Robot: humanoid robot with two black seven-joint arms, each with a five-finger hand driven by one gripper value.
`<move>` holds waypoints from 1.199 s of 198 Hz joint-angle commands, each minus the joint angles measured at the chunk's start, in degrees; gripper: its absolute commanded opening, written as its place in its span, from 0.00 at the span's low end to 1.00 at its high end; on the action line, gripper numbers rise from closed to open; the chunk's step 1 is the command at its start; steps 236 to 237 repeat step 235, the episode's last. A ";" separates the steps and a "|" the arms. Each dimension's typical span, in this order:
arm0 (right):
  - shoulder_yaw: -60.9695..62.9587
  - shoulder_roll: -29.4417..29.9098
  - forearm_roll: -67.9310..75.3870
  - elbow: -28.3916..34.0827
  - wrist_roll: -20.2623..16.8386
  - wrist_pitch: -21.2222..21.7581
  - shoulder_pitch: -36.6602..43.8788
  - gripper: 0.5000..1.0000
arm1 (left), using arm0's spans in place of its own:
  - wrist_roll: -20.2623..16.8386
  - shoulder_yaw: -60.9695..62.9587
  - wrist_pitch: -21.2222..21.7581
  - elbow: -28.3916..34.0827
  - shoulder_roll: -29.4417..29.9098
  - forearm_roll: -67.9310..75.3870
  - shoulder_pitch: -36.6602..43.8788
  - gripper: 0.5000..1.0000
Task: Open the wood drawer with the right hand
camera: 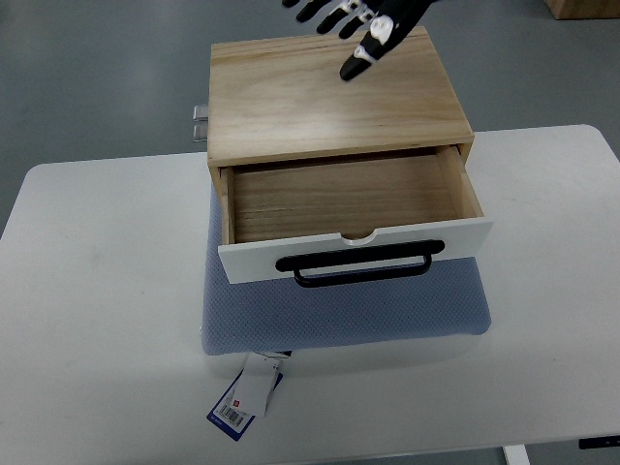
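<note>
A light wood box (291,97) stands on a blue mat (339,320) on the white table (97,291). Its drawer (334,199) is pulled out toward me and its inside is bare. The drawer has a white front (252,260) with a black bar handle (360,263). My right hand (354,24), black with white joints, shows at the top edge over the back of the box top. Its wrist leads off to the upper right and its fingers are spread and point left. It holds nothing and is well away from the handle. The left arm does not show.
A white, blue and red tag (247,397) sticks out from under the mat's front left corner. A small metal fitting (200,123) juts from the box's left side. Grey floor lies beyond the table, with a brown box corner (584,8) at the top right.
</note>
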 commanded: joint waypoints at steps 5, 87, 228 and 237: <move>11.66 1.92 0.13 -13.55 6.13 -2.16 -9.93 0.89 | 0.03 0.01 0.05 -0.03 0.00 0.02 0.00 1.00; 45.51 17.83 1.18 -27.97 26.17 -7.17 -44.92 0.89 | 0.03 0.01 0.40 -0.20 0.00 0.02 0.00 1.00; 69.06 34.01 1.18 -33.16 30.30 -6.64 -54.06 0.89 | -0.06 0.01 0.84 -0.20 0.00 -0.07 0.00 1.00; 69.06 34.01 1.09 -33.16 30.30 -6.64 -54.15 0.89 | 0.03 0.01 0.84 -0.20 0.00 -0.07 0.00 1.00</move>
